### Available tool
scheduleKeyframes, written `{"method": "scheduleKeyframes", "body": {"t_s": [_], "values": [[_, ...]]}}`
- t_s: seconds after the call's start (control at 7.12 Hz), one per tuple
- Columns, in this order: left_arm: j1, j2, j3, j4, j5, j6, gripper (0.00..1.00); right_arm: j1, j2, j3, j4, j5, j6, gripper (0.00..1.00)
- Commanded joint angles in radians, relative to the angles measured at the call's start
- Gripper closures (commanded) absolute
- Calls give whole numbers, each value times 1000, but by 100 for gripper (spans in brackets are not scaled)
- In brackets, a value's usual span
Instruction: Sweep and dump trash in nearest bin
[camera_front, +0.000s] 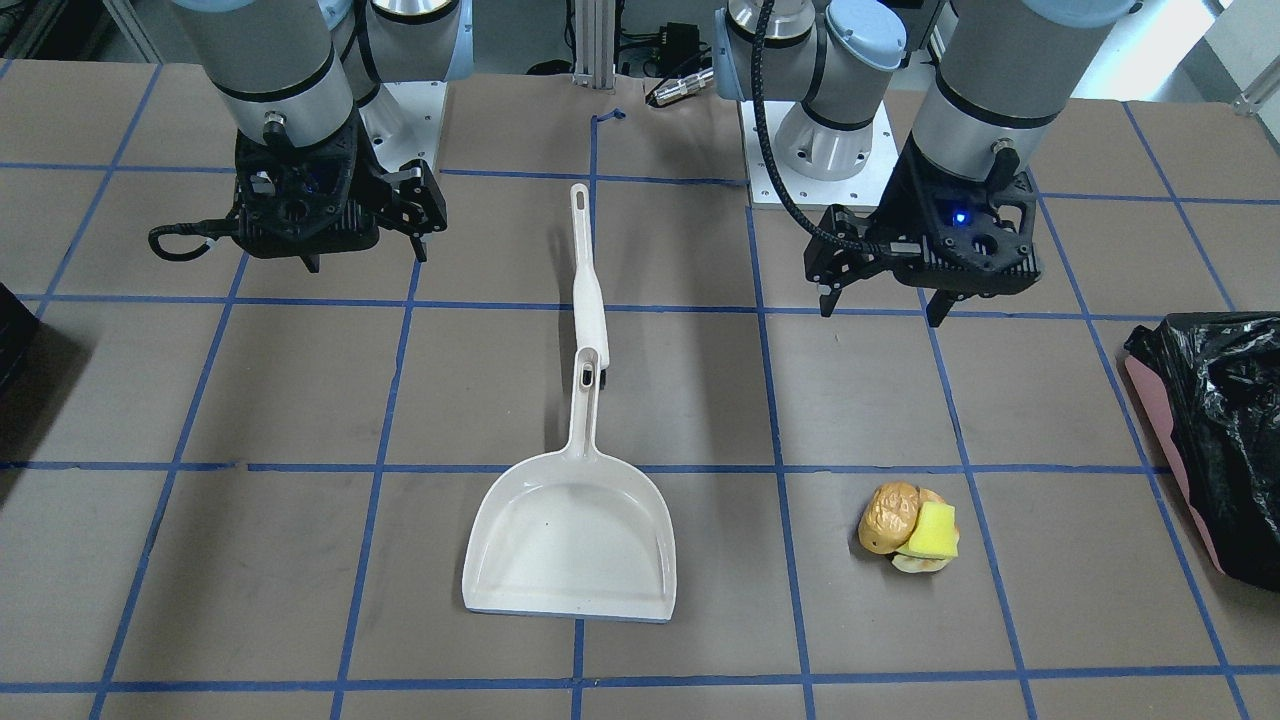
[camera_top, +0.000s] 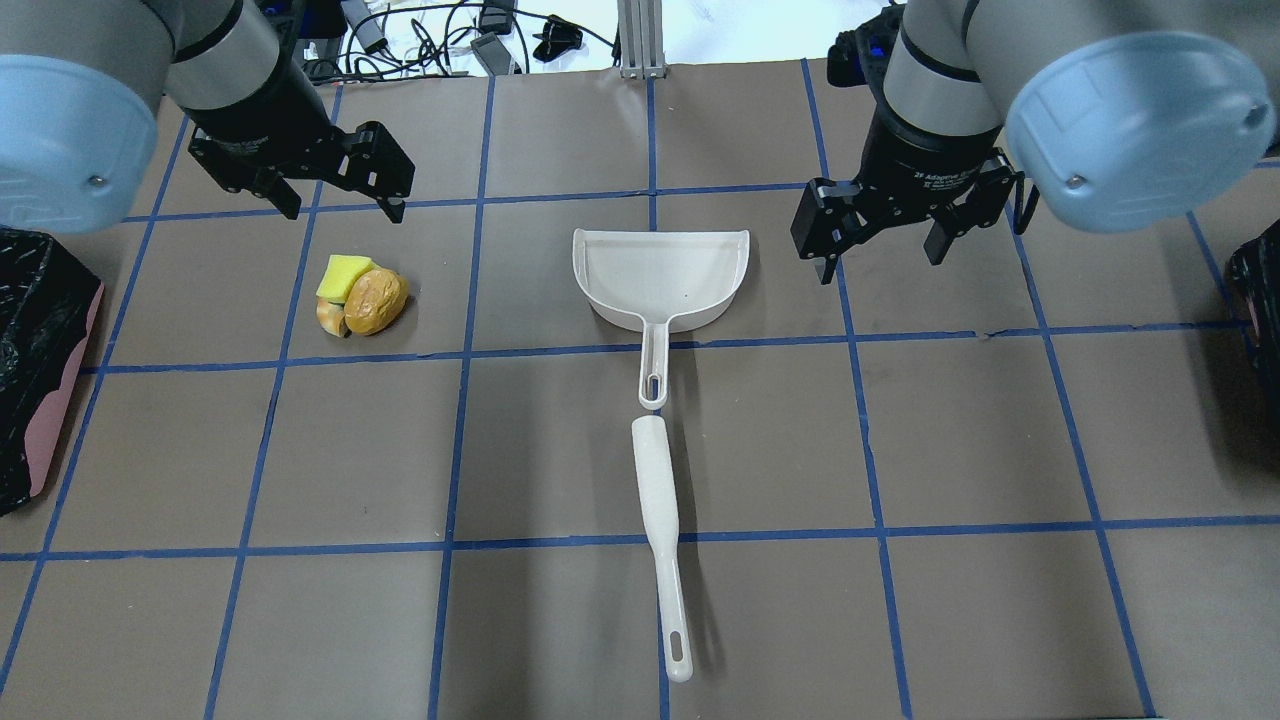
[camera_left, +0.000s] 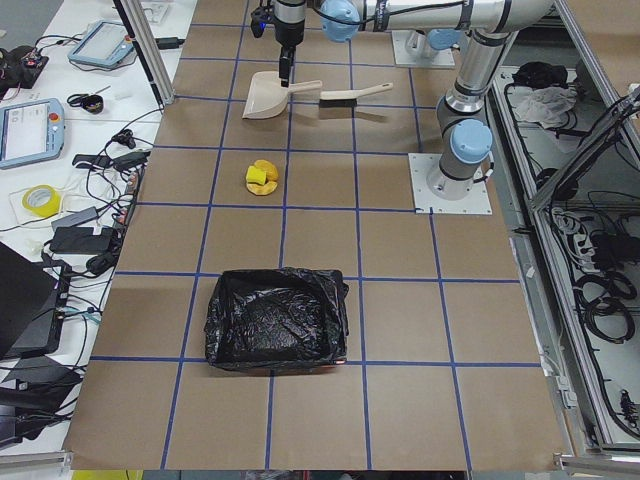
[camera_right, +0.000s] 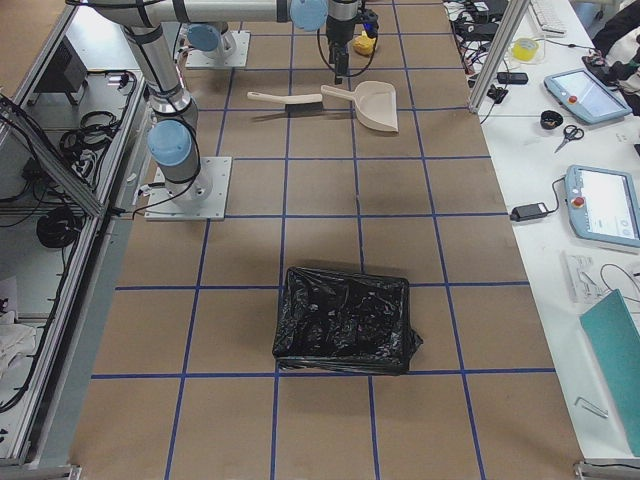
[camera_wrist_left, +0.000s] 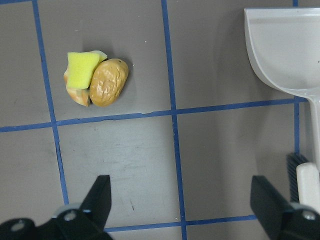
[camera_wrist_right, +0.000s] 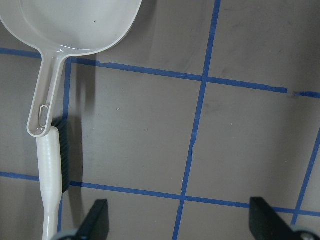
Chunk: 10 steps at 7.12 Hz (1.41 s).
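Note:
The trash (camera_top: 362, 296), a golden-brown crinkled lump with a yellow sponge block and a pale scrap, lies on the brown table; it also shows in the front view (camera_front: 908, 527) and the left wrist view (camera_wrist_left: 96, 80). My left gripper (camera_top: 340, 205) is open and empty, hovering high up on my side of the trash; it also shows in the front view (camera_front: 880, 310). The bin (camera_top: 40, 370), pink-sided with a black bag, stands at the table's left end and shows in the front view too (camera_front: 1215, 440). My right gripper (camera_top: 880, 262) is open and empty, to the right of the dustpan.
A white dustpan (camera_top: 660, 275) lies at the table's middle, its handle toward the robot. A white brush (camera_top: 660, 530) lies in line with that handle. A second black-bagged container (camera_top: 1260, 290) sits at the right edge. Blue tape lines grid the table.

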Motion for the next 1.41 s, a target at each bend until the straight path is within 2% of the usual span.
{"method": "scheduleKeyframes", "body": {"t_s": [0.0, 0.98, 1.26], "values": [[-2, 2, -2, -1, 0, 0, 0, -1, 1, 2, -3, -3, -1, 0], [-4, 2, -6, -10, 2, 0, 0, -4, -5, 2, 11, -21, -55, 0], [1, 2, -38, 7, 11, 2, 0, -2, -5, 2, 11, -20, -51, 0]]}}
